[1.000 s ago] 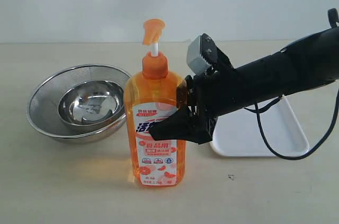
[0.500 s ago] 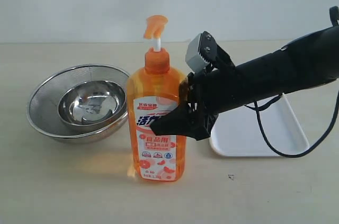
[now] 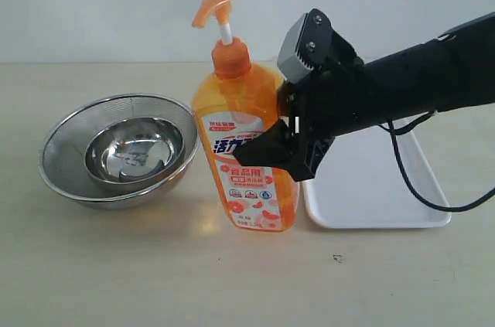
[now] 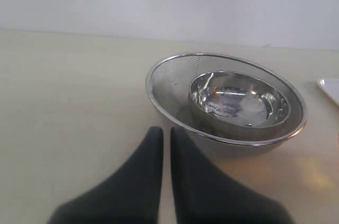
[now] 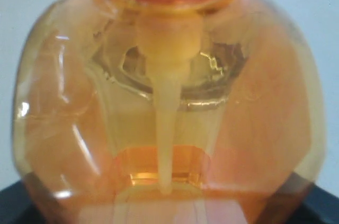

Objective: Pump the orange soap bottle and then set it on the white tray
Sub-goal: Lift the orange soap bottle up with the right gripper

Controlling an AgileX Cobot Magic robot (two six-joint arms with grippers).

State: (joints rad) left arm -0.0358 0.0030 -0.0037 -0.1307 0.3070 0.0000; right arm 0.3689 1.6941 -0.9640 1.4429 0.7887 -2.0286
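Exterior view with both wrist views. The beige table [image 3: 116,273] carries everything shown. The right arm [image 3: 418,83] reaches across above the white tray [image 3: 387,223], the landmark used here.

The white tray lies flat with nothing resting on it. The steel mesh strainer [image 3: 58,161], with a smaller steel bowl [image 3: 135,153] nested inside it, sits well apart from the tray, beyond the bottle.

The orange soap bottle [image 3: 236,107] is just beside the tray's edge on the strainer side and is not yet on it. It leans with its top tipped away from the tray. Whether its base clears the table cannot be told.

The right gripper [image 3: 263,149] clamps the bottle's flat body at label height, one jaw across the label and the other hidden behind. The left gripper [image 4: 166,150] hangs far from the tray near the strainer, its jaws drawn together to a slit and holding nothing.

The pump head [image 3: 213,4] stands raised on its white stem.

Likely hazards:
- The smooth flat sides may let the tilted bottle slip or pivot in the clamp.
- The base may catch the tray's raised rim.
- Released while leaning, the bottle may topple.
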